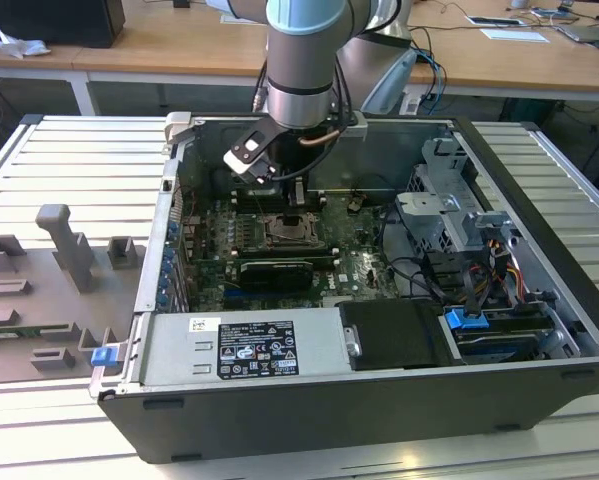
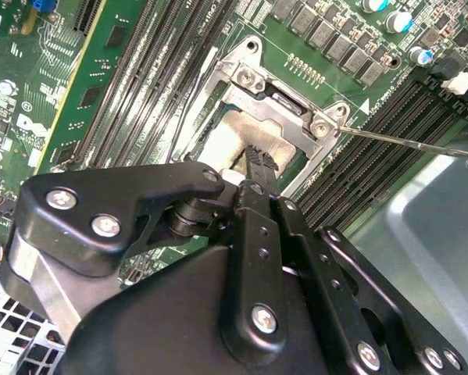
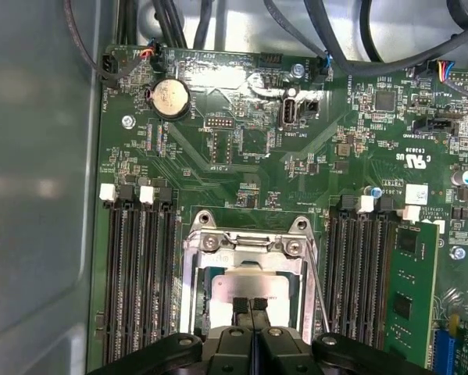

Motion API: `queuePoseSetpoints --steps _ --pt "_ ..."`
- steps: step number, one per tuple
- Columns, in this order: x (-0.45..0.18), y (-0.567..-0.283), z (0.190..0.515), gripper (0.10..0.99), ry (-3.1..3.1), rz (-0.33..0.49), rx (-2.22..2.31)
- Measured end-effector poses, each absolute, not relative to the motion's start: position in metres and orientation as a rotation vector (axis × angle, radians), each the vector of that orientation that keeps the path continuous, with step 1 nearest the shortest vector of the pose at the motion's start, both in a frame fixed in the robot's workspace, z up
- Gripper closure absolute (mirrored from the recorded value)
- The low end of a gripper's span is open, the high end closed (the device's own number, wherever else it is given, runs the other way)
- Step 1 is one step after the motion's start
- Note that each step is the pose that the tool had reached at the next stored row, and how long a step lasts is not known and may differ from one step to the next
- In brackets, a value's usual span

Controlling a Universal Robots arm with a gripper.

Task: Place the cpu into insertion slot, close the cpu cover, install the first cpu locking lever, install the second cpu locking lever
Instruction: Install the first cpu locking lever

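First wrist view showed you the gripper [image 3: 249, 306] with its two fingertips pressed together and nothing pinched between them, the tips low over the pale metal top of the cpu [image 3: 245, 285]; you could not tell whether they touched it. The cpu lay flat in the insertion slot [image 1: 284, 238], between the banks of long memory slots [image 3: 140, 266] on the green board. The cpu cover [image 3: 245, 244] looked to be lying down around the chip, its window framing the silvery top, though whether it was fully seated was not clear. In the second wrist view a thin locking lever [image 2: 405, 142] stood out from a corner of the socket, unlatched by the look of it. You would have judged the cpu light, stiff and slick on top, with delicate contacts beneath, so only its bare edges were fit to hold and hard pressing was a risk. The cover seemed thin sheet metal, best pushed at its free edge. The lever seemed springy wire, best caught near its far end.
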State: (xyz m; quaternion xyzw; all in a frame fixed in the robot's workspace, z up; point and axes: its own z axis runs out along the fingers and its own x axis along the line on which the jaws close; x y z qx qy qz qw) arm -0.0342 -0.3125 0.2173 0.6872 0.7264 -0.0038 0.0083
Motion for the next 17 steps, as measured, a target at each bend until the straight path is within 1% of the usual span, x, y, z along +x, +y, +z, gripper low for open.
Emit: queuePoseSetpoints --steps 17 --pt "-0.034 -0.313 0.23 0.98 2.27 -0.012 2.148"
